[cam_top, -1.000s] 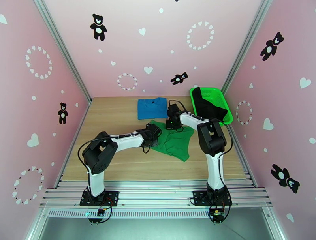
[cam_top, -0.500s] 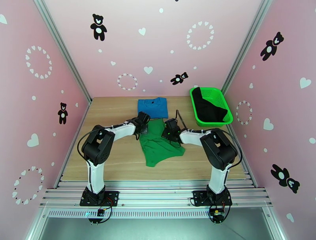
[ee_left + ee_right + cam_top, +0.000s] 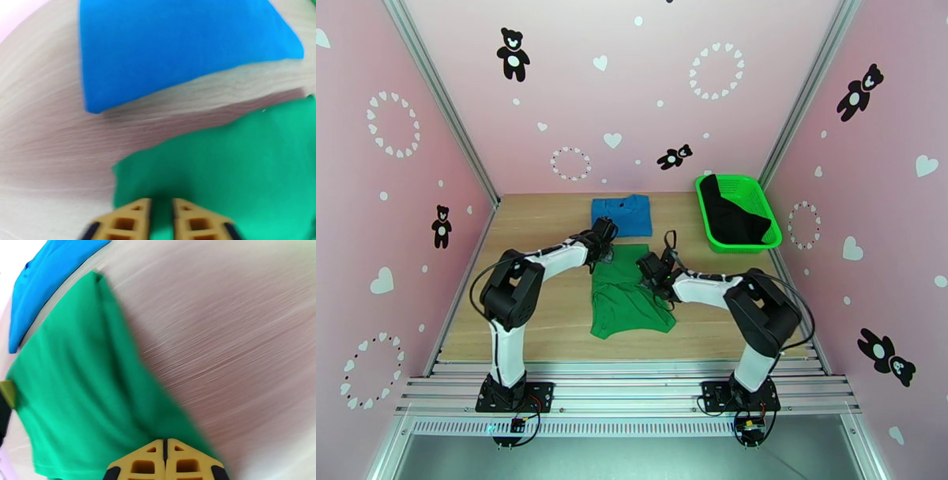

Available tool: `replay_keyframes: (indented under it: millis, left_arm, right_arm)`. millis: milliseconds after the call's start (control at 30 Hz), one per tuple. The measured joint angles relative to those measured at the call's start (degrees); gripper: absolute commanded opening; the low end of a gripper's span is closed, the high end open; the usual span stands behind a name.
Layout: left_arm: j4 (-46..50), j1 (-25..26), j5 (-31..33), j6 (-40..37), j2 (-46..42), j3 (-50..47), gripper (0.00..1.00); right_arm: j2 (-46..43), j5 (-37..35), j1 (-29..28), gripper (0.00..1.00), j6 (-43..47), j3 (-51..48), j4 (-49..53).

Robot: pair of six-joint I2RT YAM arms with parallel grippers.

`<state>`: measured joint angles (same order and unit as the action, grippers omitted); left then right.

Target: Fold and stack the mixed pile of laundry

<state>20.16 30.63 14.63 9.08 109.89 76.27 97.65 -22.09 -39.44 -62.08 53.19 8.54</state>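
Two robot arms meet over a bright green cloth shirt (image 3: 628, 296) that lies as a rumpled oblong at the middle of the pale wooden table (image 3: 545, 324), its far edge just short of a neatly folded medium-blue T-shirt (image 3: 622, 215).

In the left wrist view, the left tool (image 3: 162, 205) sits at the shirt's far left corner with its yellow fingers a little apart and green fabric showing in the gap. In the right wrist view, the right tool (image 3: 165, 445) sits at the shirt's right edge with its fingers pressed together. Whether a fold is caught between them cannot be told.

The shirt looks light, limp and thin. It is likely to sag, crease and slide on the smooth wood rather than hold a shape, so the safest holds are probably at corners or along a hem, both sides pinched together and lifted evenly.

At the far right corner, a bright green plastic mesh basket (image 3: 755, 195) holds a crumpled black garment (image 3: 731, 217), which drapes over the basket's far left rim and awaits folding.
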Motion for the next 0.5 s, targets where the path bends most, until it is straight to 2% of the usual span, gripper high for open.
replay_keyframes:
  millis: [67, 133, 233, 300, 367, 433, 500]
  left_arm:
    - [-0.7, 0.1, 0.4, -1.2, -8.2, -3.7, 0.7]
    - [-4.0, 0.2, 0.2, -3.0, -20.1, -8.3, 0.98]
    - [-11.2, 0.3, -2.7, -8.1, -36.9, -12.7, 0.98]
    - [-13.4, 0.2, -7.2, -12.9, -42.6, -12.4, 0.98]
    - [-11.6, 0.2, -11.9, -17.9, -43.5, -8.5, 0.96]
    - [-5.2, 0.2, -16.7, -23.1, -39.5, -1.0, 0.81]
    - [0.8, 0.2, -20.9, -27.9, -35.2, 4.3, 0.79]
  right_arm:
    - [-5.1, -0.7, 1.2, 0.46, 9.8, 0.1, 0.8]
    - [-12.4, -0.1, 2.3, 0.66, 23.1, 0.4, 0.7]
    - [-23.5, 4.3, 2.7, 0.81, 42.9, 2.0, 1.6]
    - [-29.3, 7.8, 2.8, 0.87, 54.2, 4.3, 3.5]
    - [-33.7, 12.2, 3.0, 0.91, 66.6, 7.1, 6.6]
    - [-36.8, 16.2, 2.9, 0.93, 80.1, 9.0, 11.6]
    - [-37.7, 17.0, 2.6, 0.93, 91.1, 10.1, 18.1]
